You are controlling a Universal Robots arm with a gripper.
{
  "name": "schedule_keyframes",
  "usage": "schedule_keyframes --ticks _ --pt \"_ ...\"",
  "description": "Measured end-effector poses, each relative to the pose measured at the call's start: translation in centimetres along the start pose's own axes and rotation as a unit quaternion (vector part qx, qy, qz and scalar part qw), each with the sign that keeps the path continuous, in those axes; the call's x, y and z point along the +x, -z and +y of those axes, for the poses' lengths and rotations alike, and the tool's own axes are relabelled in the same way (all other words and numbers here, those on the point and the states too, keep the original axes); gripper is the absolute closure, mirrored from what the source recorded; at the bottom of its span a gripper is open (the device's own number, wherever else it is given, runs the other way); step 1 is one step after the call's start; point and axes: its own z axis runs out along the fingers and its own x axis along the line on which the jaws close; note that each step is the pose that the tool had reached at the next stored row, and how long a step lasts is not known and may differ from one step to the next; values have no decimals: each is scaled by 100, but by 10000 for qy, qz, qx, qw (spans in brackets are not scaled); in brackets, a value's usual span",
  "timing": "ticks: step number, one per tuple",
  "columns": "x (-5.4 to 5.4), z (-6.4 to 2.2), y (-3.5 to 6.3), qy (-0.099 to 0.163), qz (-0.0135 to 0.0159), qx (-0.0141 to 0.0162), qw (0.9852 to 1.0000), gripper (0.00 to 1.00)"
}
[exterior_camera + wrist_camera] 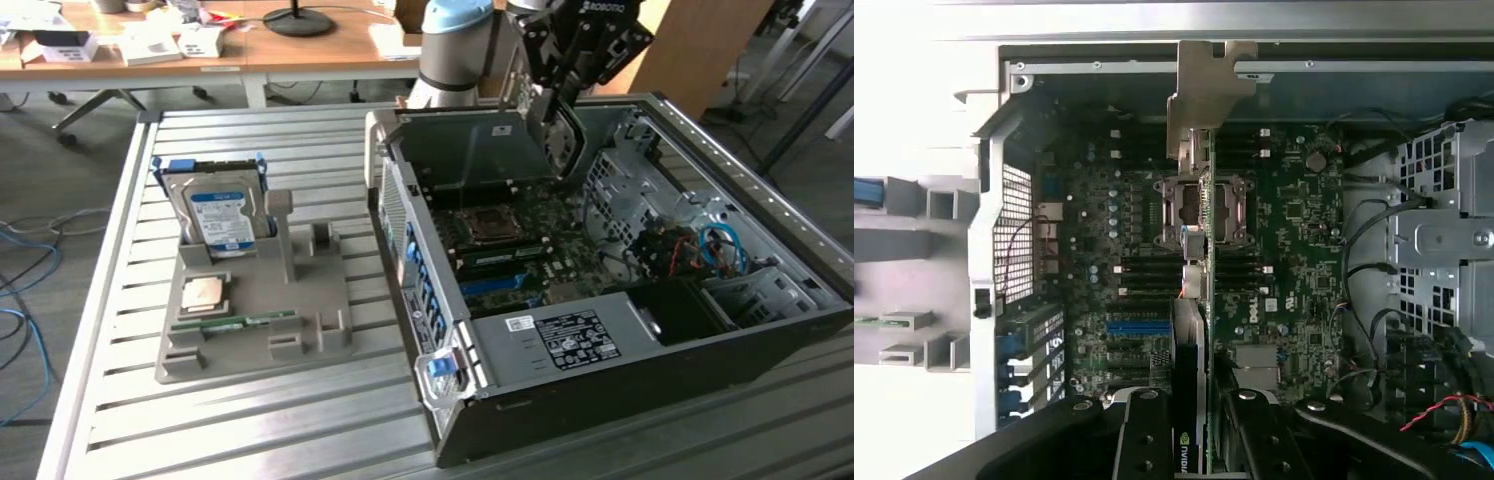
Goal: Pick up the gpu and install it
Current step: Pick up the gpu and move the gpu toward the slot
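Observation:
The gpu [1195, 300] appears edge-on in the wrist view, a thin card with a silver bracket [1210, 95] at its far end. My gripper [1199, 440] is shut on it, one black finger [1144, 440] on each side. In the exterior view the gripper [567, 95] hangs over the back of the open computer case [747, 215], with the gpu [565, 145] held upright below it, above the motherboard [534, 235]. From the wrist view the card lies over the processor socket [1239, 205] and the blue slot [1139, 328]. Whether it touches the board I cannot tell.
On the exterior view's left, a grey holder [300, 330] carries a silver hard drive [220, 215], a processor chip [204, 293] and a green memory stick [247, 322]. The case stands on a slatted metal table [267, 430]. Cables [714, 250] and a drive cage [774, 290] fill the case's right side.

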Motion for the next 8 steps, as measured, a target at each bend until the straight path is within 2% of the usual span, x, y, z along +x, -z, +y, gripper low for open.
schedule_keyframes --ticks 8 --pt "-239 9 3 1 0 0 10000 74"
